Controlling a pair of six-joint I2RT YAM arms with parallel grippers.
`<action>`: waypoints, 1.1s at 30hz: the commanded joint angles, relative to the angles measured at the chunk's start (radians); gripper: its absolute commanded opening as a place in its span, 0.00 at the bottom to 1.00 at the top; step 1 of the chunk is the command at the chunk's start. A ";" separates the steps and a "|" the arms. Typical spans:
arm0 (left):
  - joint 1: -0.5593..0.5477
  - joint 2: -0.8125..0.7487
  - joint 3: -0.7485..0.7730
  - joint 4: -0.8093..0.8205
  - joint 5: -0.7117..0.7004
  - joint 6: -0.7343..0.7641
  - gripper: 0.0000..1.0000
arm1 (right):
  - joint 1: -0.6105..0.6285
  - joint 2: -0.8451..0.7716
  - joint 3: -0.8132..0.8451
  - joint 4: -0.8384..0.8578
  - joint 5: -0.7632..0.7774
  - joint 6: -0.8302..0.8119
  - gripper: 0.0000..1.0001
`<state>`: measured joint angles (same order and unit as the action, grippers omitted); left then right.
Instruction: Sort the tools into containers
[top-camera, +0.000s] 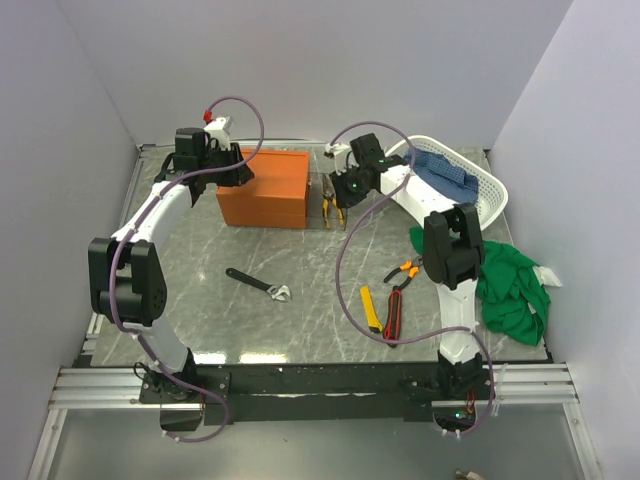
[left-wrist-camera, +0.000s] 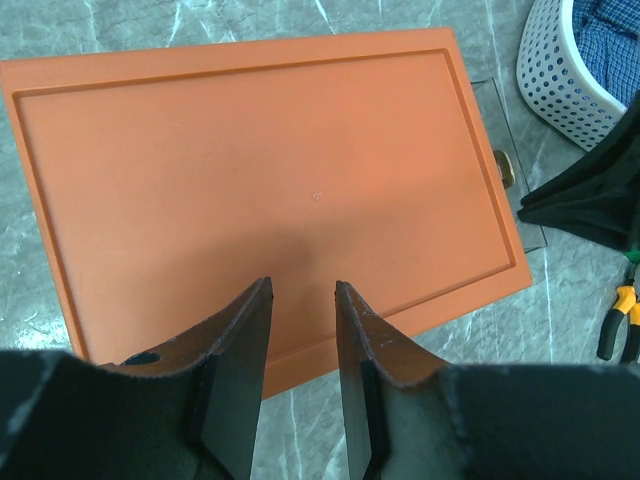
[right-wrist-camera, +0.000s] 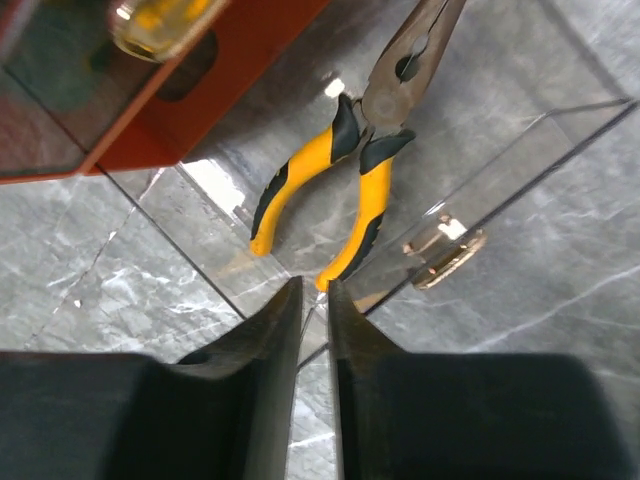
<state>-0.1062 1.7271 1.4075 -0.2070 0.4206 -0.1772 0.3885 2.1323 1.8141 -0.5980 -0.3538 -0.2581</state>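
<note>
You've got a grey marble-look tabletop (top-camera: 300, 265) with pale veins all through it, boxed in by plain pale walls: the left wall (top-camera: 60, 120) and right wall (top-camera: 590, 150) lean a bit lavender, the far wall (top-camera: 320, 60) whiter. No windows in your shot. Light is soft and even, and up close the stone throws back a bright glare patch (right-wrist-camera: 215, 185). Near edge: a black strip (top-camera: 330, 380), then a silver rail frame (top-camera: 100, 385), with a dull grey surface (top-camera: 330, 450) below

Orange box (top-camera: 265, 190), yellow-and-black pliers (right-wrist-camera: 370, 120)
</note>
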 joint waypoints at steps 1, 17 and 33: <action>-0.003 -0.009 0.036 0.014 -0.003 0.021 0.38 | 0.020 0.020 0.054 0.009 0.018 0.013 0.25; -0.003 -0.015 0.038 0.012 -0.013 0.030 0.38 | 0.023 0.113 0.217 0.096 0.067 0.065 0.54; -0.004 -0.005 0.034 0.011 -0.020 0.044 0.39 | 0.069 0.229 0.258 0.090 0.128 0.046 0.39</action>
<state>-0.1062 1.7271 1.4075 -0.2073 0.4015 -0.1432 0.4492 2.3760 2.0331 -0.4866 -0.2184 -0.1993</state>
